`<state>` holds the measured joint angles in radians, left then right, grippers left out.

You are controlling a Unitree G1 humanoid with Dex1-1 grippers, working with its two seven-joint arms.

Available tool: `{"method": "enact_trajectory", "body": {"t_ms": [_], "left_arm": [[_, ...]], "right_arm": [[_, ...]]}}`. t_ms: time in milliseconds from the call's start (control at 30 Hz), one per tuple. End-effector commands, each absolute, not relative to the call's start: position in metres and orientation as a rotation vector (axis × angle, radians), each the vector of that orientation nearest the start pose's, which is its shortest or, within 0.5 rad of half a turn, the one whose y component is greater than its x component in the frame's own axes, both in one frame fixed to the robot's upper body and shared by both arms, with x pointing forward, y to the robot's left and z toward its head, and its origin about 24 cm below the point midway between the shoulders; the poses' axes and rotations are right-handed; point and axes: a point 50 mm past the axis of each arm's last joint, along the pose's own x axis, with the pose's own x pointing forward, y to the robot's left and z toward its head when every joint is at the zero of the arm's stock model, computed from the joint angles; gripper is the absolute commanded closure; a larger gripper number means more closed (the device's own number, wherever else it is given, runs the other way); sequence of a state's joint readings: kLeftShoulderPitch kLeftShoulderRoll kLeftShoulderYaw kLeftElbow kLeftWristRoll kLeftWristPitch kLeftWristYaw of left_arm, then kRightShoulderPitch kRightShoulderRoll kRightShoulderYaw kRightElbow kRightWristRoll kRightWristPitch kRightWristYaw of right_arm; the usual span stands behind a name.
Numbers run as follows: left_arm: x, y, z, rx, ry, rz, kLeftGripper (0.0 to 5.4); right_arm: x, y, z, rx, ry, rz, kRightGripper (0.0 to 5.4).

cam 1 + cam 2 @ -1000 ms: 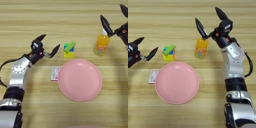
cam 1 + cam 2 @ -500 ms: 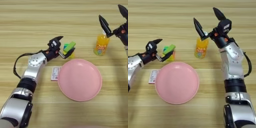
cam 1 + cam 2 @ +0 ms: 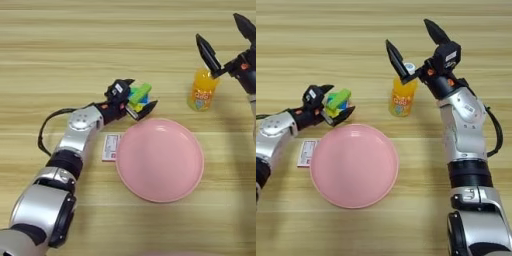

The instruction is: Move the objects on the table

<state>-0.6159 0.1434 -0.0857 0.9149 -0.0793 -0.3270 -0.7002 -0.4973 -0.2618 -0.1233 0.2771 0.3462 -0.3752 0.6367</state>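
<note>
The green block [image 3: 139, 93] is tilted atop the stacked block cube [image 3: 137, 102], just behind the pink plate [image 3: 160, 159] on the table [image 3: 75, 45]. It is straddled by the spread fingers of the left hand [image 3: 136, 95], one behind it and one in front. The white-and-red box [image 3: 110, 147] lies flat beside the plate's left rim. The orange juice bottle [image 3: 402, 96] stands upright behind the plate, with the right hand [image 3: 415, 44] held wide open above its cap.

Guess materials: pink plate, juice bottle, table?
Pink plate: likely plastic, uniform matte pink, soft sheen, thin rim. Juice bottle: probably clear plastic, orange liquid showing through, printed label, white cap. Table: wood or wood-look laminate, horizontal grain lines; cannot tell which.
</note>
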Motion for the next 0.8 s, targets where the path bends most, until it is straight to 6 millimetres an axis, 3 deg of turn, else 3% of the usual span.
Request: {"method": "enact_trajectory", "body": {"t_ms": [33,200,800], "left_arm": [[0.3420,0.1084,0.0421,0.158,0.063,-0.831,0.00],[0.3422,0.1086,0.0406,0.154,0.073,-0.827,0.00],[0.3418,0.1091,0.0395,0.156,0.074,-0.824,1.72]], "right_arm": [[0.3178,-0.1754,0.1656,-0.079,-0.620,0.556,0.03],[0.3178,-0.1750,0.1654,-0.079,-0.620,0.555,0.03],[0.3177,-0.1748,0.1649,-0.081,-0.615,0.552,0.00]]}}
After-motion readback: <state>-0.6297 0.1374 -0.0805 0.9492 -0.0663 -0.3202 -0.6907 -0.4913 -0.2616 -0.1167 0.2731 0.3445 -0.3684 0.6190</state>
